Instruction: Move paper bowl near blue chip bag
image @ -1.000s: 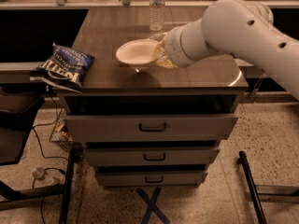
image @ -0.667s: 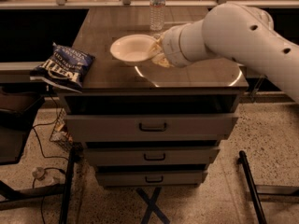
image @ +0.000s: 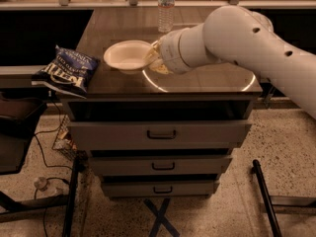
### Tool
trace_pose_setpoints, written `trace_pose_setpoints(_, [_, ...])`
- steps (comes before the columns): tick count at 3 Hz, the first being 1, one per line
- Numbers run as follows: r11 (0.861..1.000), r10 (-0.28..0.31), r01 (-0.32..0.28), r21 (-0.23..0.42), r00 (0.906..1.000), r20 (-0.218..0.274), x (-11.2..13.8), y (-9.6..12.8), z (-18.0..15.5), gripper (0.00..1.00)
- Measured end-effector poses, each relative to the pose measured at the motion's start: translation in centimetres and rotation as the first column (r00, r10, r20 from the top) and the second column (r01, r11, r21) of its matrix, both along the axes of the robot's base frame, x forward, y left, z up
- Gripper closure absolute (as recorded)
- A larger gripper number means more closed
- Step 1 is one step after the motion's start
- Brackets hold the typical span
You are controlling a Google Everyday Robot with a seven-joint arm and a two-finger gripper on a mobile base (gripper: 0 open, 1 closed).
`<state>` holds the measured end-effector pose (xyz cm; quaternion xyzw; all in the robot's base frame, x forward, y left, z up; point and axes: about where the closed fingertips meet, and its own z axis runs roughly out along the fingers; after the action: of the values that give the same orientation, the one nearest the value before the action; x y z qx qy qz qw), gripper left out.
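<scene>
The off-white paper bowl (image: pixel 126 55) is upright near the middle-left of the dark cabinet top (image: pixel 207 83), held at its right rim. My gripper (image: pixel 152 58) is shut on that rim, with the white arm reaching in from the right. The navy blue chip bag (image: pixel 69 70) with white lettering lies at the left edge of the top, partly hanging over it. The bowl is a short gap to the right of the bag.
A clear plastic water bottle (image: pixel 166 6) stands at the back of the top, behind my arm. The cabinet has three drawers (image: pixel 161 134) below. A shelf (image: pixel 24 78) lies left of the bag, and cables lie on the floor at lower left.
My gripper has carried the bowl leftward across the top, closer to the chip bag. The bag and bottle have not moved.
</scene>
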<state>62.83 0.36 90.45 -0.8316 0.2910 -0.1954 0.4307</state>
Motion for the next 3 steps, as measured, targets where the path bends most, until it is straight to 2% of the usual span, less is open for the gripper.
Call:
trace_pose_setpoints(1, [0.999,0.007,-0.008,-0.033,0.9997,-0.025,0.3,0.5,-1.5,1.0])
trace_pose_setpoints(2, [1.0,0.0,-0.001,-0.018,0.9984,-0.057,0.1,1.1,-2.7,1.0])
trace_pose_setpoints(3, [1.0,0.003,-0.004,-0.021,0.9985,-0.055,0.1,1.2,-2.6,0.82])
